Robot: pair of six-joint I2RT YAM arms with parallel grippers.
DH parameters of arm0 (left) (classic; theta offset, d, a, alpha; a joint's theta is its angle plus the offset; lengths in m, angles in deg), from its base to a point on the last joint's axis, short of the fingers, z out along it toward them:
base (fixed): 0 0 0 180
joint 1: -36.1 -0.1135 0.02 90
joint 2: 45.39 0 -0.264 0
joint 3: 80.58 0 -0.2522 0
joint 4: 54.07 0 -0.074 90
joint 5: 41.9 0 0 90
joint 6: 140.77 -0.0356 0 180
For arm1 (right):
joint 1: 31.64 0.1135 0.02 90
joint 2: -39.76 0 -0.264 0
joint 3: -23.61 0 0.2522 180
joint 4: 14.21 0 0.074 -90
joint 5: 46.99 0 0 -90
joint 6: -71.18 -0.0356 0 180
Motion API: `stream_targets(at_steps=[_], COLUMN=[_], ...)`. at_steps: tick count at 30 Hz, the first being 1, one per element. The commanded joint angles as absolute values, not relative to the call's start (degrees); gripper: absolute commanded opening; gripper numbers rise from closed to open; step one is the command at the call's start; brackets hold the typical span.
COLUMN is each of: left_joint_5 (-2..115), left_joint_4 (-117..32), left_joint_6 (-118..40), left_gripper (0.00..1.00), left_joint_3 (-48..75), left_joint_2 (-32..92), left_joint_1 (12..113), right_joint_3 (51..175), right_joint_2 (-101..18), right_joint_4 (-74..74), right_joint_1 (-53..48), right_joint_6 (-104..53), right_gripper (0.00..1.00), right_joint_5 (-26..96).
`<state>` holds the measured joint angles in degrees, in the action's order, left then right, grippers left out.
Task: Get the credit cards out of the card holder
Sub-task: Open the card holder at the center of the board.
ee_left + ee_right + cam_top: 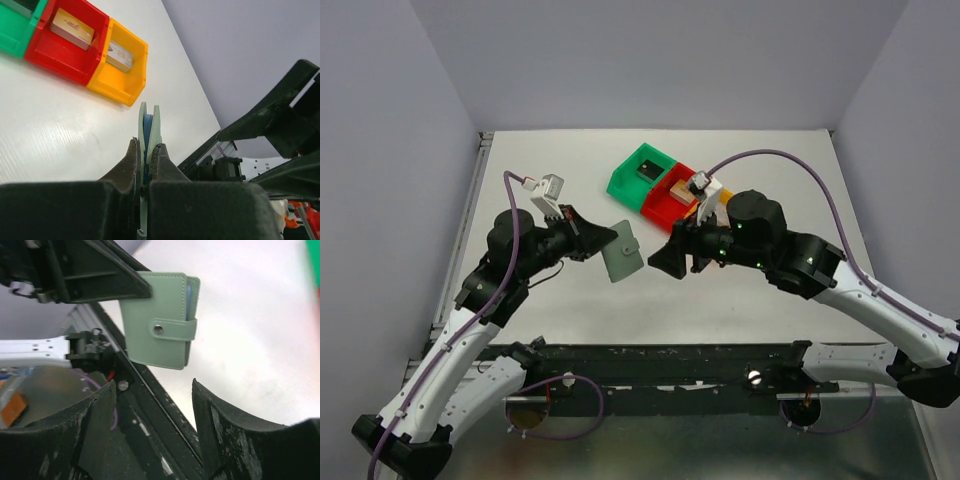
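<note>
Left end effector [605,238] is clamped narrow on the card holder [622,253], its two fingers pressing the folded grey-green panels together at one edge. The holder is lifted off the bench [570,310], between the two arms. It is folded closed with its snap strap [172,329] fastened across the front, and a thin blue edge shows between the panels.

Just beside it, the right end effector [665,255] faces the holder with its jaws spread wide and nothing between them.

Further back on the bench three plastic bins stand in a row, touching:
- The green bin [623,185] holds a black card [648,168].
- The red bin [55,60] holds a tan-gold card [72,28].
- The orange bin [117,85] holds a silver card [119,56].
</note>
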<state>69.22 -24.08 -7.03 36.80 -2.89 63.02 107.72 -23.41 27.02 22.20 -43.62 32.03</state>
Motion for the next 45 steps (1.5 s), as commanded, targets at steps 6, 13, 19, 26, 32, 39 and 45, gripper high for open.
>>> stream_targets(at_steps=[6,13,19,26,32,39,45], left_joint_5=[50.7,48.5,47.1,48.1,48.0,50.1,51.5], left_joint_4=[-13.4,-7.4,-6.3,-6.7,-6.6,-7.8,-9.5], left_joint_6=[-3.3,2.0,5.3,8.9,10.2,10.7,11.2], left_gripper=[0.00,0.00,0.00,0.00,0.00,0.00,0.00], left_joint_3=[26.7,21.6,21.9,22.9,23.0,23.8,25.3], left_joint_2=[1.6,6.1,5.8,6.1,6.2,6.5,6.5], left_joint_1=[72.7,75.7,75.7,75.7,75.7,75.7,75.7], right_joint_3=[119.2,122.4,121.0,119.9,120.2,121.8,123.4], right_joint_2=[-34.9,-37.8,-37.1,-37.2,-37.8,-39.9,-41.7], right_joint_4=[43.2,41.9,41.0,38.9,38.2,38.7,40.4], right_joint_1=[36.1,40.1,40.4,41.7,42.4,43.3,43.5], right_joint_6=[-38.6,-36.6,-36.4,-35.6,-35.3,-34.9,-34.6], right_gripper=[0.66,0.65,0.65,0.65,0.65,0.65,0.64], right_joint_5=[70.9,78.3,79.5,79.7,78.8,79.0,81.2])
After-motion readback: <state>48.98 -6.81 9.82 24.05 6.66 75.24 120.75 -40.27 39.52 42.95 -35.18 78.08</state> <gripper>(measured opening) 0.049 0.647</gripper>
